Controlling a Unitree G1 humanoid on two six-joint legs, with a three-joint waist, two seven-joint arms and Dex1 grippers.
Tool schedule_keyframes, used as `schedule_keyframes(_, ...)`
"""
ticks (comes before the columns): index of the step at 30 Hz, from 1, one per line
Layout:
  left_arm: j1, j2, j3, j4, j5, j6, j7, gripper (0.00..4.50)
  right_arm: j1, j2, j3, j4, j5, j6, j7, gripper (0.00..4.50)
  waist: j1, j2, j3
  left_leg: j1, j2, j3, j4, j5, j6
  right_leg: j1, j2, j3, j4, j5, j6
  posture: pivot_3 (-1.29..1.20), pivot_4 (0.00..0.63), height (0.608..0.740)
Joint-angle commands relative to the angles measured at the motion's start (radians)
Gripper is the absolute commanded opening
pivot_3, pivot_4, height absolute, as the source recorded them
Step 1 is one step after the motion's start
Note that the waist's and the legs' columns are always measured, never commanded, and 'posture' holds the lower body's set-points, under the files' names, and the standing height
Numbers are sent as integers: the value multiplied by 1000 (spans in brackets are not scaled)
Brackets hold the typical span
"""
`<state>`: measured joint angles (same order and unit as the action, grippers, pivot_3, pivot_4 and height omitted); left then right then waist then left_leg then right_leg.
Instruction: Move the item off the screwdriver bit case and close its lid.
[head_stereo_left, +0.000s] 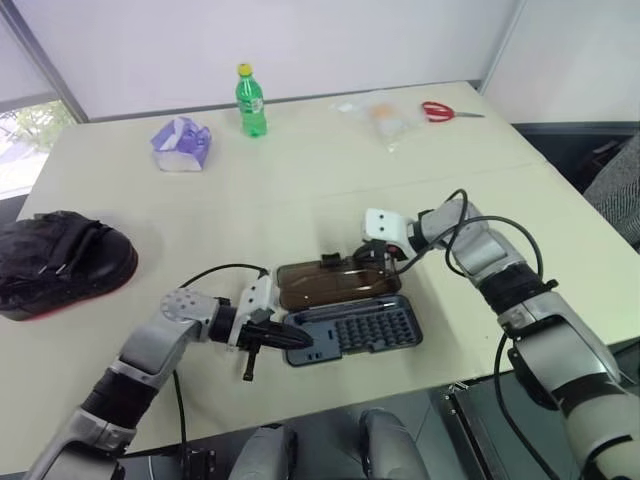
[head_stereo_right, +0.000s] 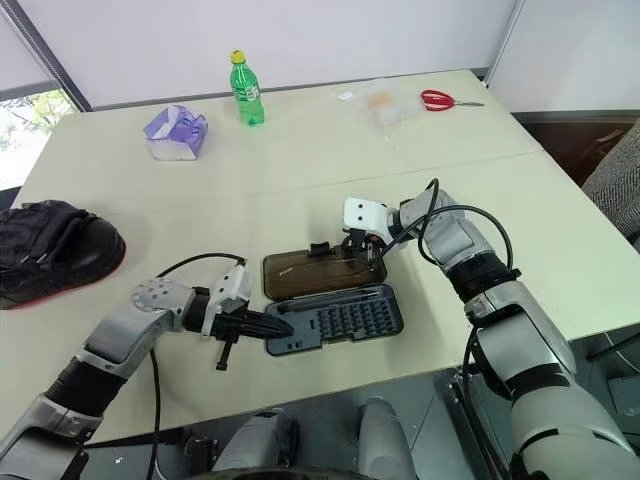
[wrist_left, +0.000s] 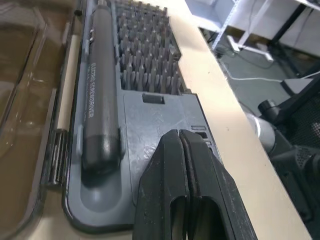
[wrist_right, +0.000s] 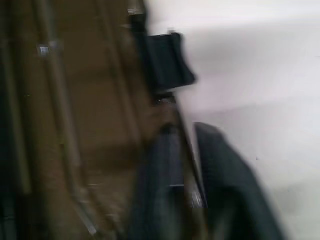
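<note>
The black padded mitt, the item (head_stereo_left: 60, 262), lies at the table's left side, well apart from the case. The screwdriver bit case (head_stereo_left: 365, 330) sits open near the table's front edge, its grey-blue tray showing rows of bits and a dark screwdriver handle (wrist_left: 97, 100). Its smoky-brown lid (head_stereo_left: 335, 283) lies flat behind the tray. My left gripper (head_stereo_left: 290, 338) is shut, its tips resting on the tray's left end. My right gripper (head_stereo_left: 372, 258) is at the lid's far right edge, and its fingers (wrist_right: 220, 170) are closed over that thin edge beside the dark latch tab (wrist_right: 167, 60).
A green bottle (head_stereo_left: 250, 100), a purple tissue pack (head_stereo_left: 181, 144), a clear plastic bag (head_stereo_left: 380, 115) and red scissors (head_stereo_left: 438, 111) stand along the table's far side. The front table edge (head_stereo_left: 400, 395) runs close to the tray.
</note>
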<state>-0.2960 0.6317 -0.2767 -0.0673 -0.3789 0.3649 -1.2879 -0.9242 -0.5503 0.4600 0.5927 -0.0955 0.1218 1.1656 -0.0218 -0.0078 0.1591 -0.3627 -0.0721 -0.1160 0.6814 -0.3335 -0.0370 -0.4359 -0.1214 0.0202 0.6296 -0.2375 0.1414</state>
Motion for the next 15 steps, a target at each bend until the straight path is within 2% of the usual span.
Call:
schedule_keyframes(1,16,12,14,-11,7,7,12,0,8,15,8,45,-43,-2,0,196,2,0,0,4,0,0,-1,0,0,3,0,0,-1,0,0,0,150,740)
schedule_keyframes(10,48,14,50,-38,-5,24,61,0,-21,61,23,174,-95,-93,47,84,-2,0,-1,8,0,0,-2,-1,1,7,0,1,-2,0,0,0,150,740)
schedule_keyframes(15,65,5,86,-56,-38,66,95,0,-36,71,8,170,-106,-132,56,84,-7,0,-1,9,1,0,-2,-1,1,7,1,1,-1,0,0,0,150,740)
